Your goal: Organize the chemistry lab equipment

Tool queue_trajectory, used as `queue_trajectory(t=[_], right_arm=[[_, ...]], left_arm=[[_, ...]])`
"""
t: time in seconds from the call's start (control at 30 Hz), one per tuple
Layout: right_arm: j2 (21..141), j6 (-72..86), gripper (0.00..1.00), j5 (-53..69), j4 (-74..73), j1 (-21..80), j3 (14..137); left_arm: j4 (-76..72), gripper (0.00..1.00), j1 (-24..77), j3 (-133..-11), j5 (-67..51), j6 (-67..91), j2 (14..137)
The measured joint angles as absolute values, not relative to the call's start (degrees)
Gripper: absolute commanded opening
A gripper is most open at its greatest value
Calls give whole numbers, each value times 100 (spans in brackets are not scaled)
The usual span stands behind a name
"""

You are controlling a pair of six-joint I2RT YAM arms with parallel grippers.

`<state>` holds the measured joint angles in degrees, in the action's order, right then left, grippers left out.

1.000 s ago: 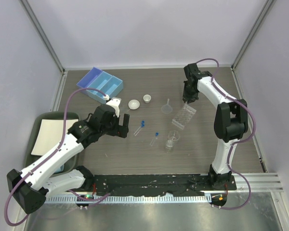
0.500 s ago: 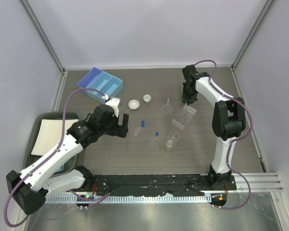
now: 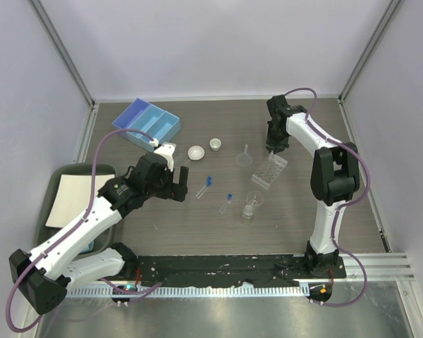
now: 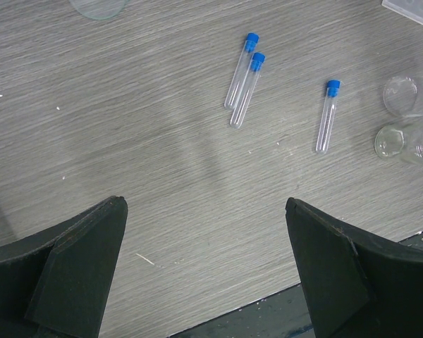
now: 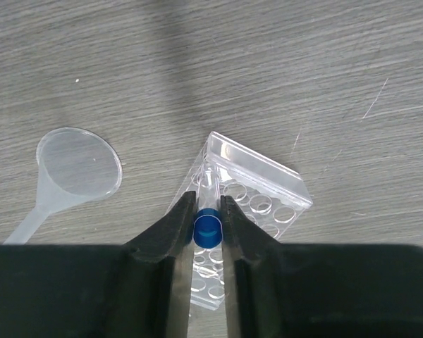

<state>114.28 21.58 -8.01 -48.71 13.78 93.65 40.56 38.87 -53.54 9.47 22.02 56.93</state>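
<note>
grey wood-grain table (image 3: 197,222), pale walls (image 3: 218,49); my right claw (image 5: 207,204) clamps a blue-capped tube (image 5: 207,229) above the rack (image 5: 262,177); left claw (image 4: 204,205) spread.

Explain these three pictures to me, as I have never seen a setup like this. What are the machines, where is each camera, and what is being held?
Two white robot arms are bolted at the near edge of the table. The top view looks down from behind them. The other two views come from a camera on each wrist, so the black shapes there are that arm's own fingers.

The left gripper is open and empty, near three loose test tubes. The right gripper is shut on a fourth tube over the clear rack.

Also on the table are a funnel, a beaker, two white dishes and a blue tray.
</note>
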Motion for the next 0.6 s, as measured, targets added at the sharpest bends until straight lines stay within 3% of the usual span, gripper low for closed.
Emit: queue_trajectory(t=[0.03, 0.2, 0.6], right_arm=[[11426, 2167, 37, -799, -4862, 1378, 9358], [11426, 2209, 53, -792, -4845, 1380, 9229], [11135, 2241, 58, -1098, -5026, 1533, 9205]], left_arm=[[4056, 100, 3887, -5354, 947, 2202, 5693], [4056, 100, 3887, -5354, 947, 2202, 5693], [4021, 99, 3887, -5354, 923, 2222, 5918]])
